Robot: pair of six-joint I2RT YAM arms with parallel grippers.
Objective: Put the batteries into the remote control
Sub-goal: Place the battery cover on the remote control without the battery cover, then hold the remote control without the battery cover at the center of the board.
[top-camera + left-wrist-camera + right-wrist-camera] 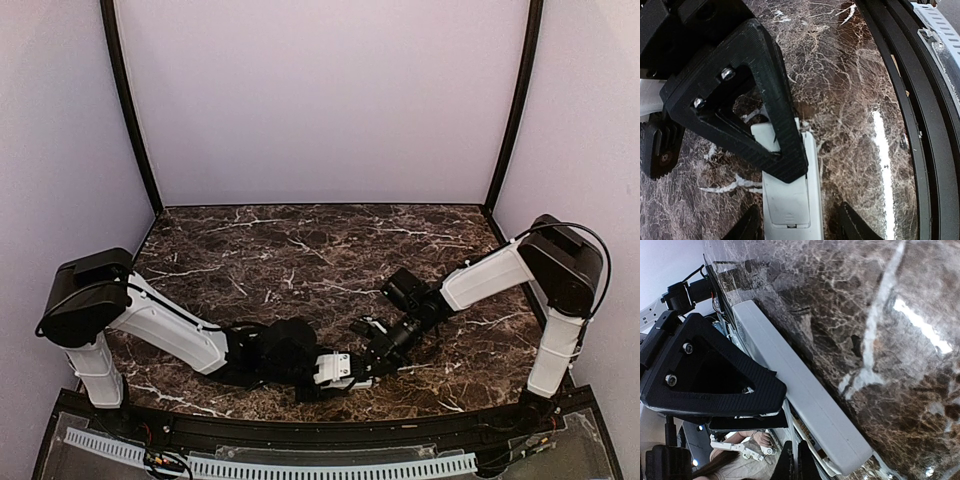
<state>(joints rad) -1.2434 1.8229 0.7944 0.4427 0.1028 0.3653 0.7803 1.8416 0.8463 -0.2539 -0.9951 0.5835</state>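
from above, both arms reach low and inward over the dark marbled table (300,250) and meet near its front edge, where the remote control (336,368) lies; the left gripper (318,372) comes at it from the left with its forearm almost flat, and the right gripper (372,350) angles down from the right. at the left wrist, the remote control (787,200) lies back side up with its cover plate lifted at the far end; a small mark at the cover's near end is too blurred to read. the left gripper (800,227) straddles it, jaws apart, with a gap beside one finger (852,227), while the right gripper (792,172) rests its tip over the remote. at the right wrist, the right gripper (795,465) is closed tight, and the remote control (805,395) runs edge-on past it.
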